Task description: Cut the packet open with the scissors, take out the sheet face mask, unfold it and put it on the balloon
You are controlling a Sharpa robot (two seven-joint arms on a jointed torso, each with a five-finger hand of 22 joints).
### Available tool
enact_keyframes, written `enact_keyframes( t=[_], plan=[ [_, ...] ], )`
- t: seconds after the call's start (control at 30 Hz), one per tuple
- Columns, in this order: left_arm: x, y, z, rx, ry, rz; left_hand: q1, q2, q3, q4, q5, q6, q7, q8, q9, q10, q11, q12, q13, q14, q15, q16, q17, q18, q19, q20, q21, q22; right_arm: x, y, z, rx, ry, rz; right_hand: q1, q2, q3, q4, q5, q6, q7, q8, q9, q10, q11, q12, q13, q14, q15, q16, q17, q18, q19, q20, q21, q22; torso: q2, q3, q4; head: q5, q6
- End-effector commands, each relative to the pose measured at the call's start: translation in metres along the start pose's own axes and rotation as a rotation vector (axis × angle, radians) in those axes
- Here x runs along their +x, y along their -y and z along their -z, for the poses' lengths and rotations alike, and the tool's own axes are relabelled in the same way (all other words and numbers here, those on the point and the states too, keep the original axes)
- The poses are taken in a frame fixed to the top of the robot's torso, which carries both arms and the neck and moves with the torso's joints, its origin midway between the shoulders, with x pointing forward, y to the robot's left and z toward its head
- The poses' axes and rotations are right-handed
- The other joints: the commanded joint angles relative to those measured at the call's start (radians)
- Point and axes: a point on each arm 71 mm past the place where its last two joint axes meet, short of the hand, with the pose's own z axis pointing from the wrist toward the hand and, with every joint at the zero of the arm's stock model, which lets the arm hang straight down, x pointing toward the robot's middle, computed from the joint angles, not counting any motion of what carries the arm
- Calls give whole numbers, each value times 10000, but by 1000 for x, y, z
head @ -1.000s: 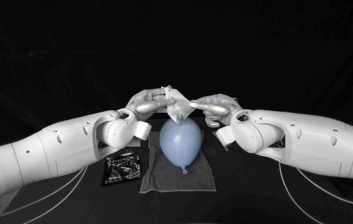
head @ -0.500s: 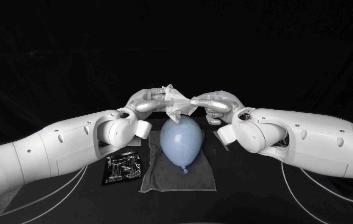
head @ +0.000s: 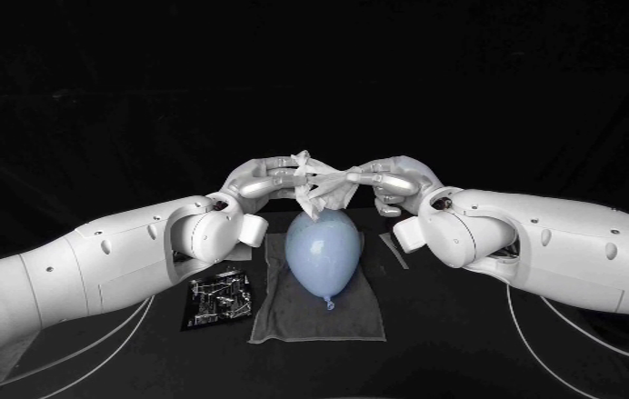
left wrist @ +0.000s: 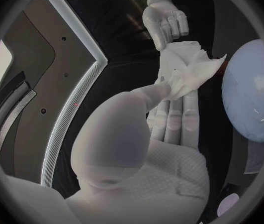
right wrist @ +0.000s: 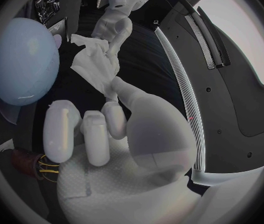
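Sheet face mask is a crumpled white wad slung btwn your 2 hands, not yet spread. Your left hand pinches it w/ thumb against fingertips. Most of the bulk sits on that side, w/ a fold hanging below those fingertips. Your right hand pinches a corner at its own fingertips, other fingers curled under. So both hands are closed on the mask and neither is nearer. The 2 sets of fingertips are close together, w/ only a short span of mask btwn them.

What the next move turns on: the balloon lies directly below the fingertips and runs back from there toward the wrists. Its rounded end is under the mask and its knot end points at the robot. It rests on a grey cloth. The sheet face mask's span, fingertip to fingertip, lies crosswise to the balloon's long axis. The hanging fold looks to be right at the rounded end; can't tell if it touches.

My read: unfolding is the step in hand. You'd prob. need to draw the hands apart along that crosswise line, then open the mask lengthwise over the balloon before lowering. The dark packet lies flat just beside the cloth, back behind the left wrist, out of the way.
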Motion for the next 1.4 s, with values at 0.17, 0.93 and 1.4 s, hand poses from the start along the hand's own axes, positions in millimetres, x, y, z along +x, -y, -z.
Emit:
enact_keyframes(
  t=[0.17,0.93,1.4],
  plan=[
    [-1,1,0,45,-60,158,39,77,-27,-131,-13,32,5,-39,-17,5,-83,-38,-12,175,-62,-4,68,52,-94,-122,134,80,-1,-4,2,-339,33,187,-108,37,674,-567,11,-26,-43,64,23,295,-287,-13,458,1074,-21,69,2633,-8,311,-34,103,1926,-2,3,-7,10,-7],
    [2,-3,0,-579,-444,-456,-2073,-355,-876,967,-15,-990,40,-461,-208,-2287,905,-26,-1,-2624,1237,-705,-540,-13,-2163,1584,-1439,-896,3,-14,2,-654,-37,301,-134,28,728,-582,11,-27,-44,77,30,296,-289,-19,455,1074,-23,69,2633,-12,317,-37,123,1931,-7,-2,-4,-43,0],
    [-6,-12,-4,-1607,574,-1991,-1269,-63,-3399,2440,-18,-1225,391,-194,-78,-3031,1029,427,41,-3352,1383,-513,-1096,994,-2163,2671,-2357,-1592,2,-50,-7,-1399,120,723,-154,19,762,-591,11,-26,-45,86,36,300,-290,-15,461,1074,-24,69,2633,-13,320,-39,131,1934,2,-4,2,-110,0]
  ],
)
